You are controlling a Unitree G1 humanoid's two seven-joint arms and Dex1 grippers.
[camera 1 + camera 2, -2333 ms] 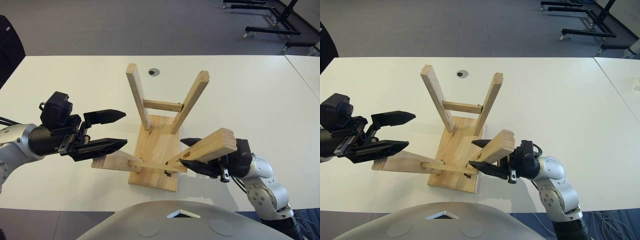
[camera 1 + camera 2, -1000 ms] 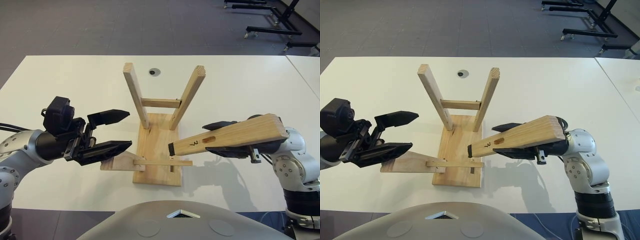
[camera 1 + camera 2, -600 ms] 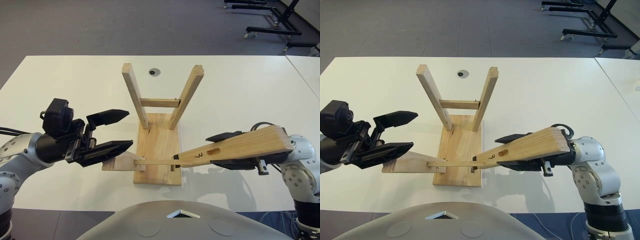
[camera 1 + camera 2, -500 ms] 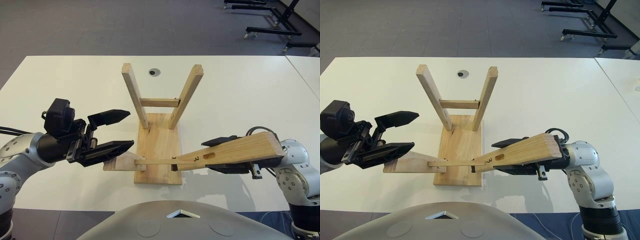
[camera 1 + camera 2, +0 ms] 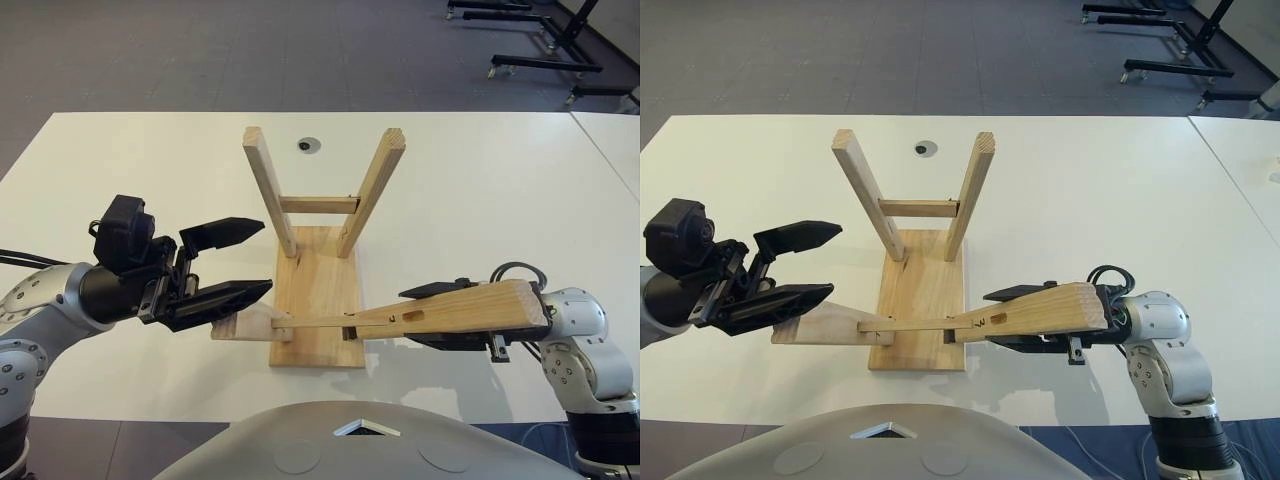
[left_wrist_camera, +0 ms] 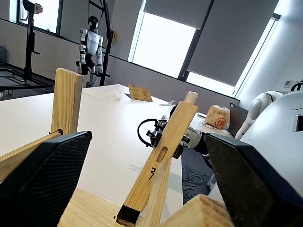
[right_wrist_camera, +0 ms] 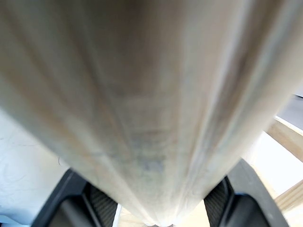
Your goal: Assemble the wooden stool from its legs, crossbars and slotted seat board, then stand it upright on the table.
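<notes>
Seat board (image 5: 318, 300) lies flat on the tabletop (image 5: 500, 180); two legs (image 5: 262, 190) with a crossbar (image 5: 318, 205) stand at its far end; at its near end the right gripper (image 5: 440, 315) has its fingers clamped on the fourth leg (image 5: 500, 305), tip at the second crossbar (image 5: 310, 322); left gripper (image 5: 262, 257), fingers apart, hovers beside the board; joining, seating and uprighting are probably left.

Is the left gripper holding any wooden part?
No, the left gripper is open, with nothing clamped between its spread fingers.
</notes>
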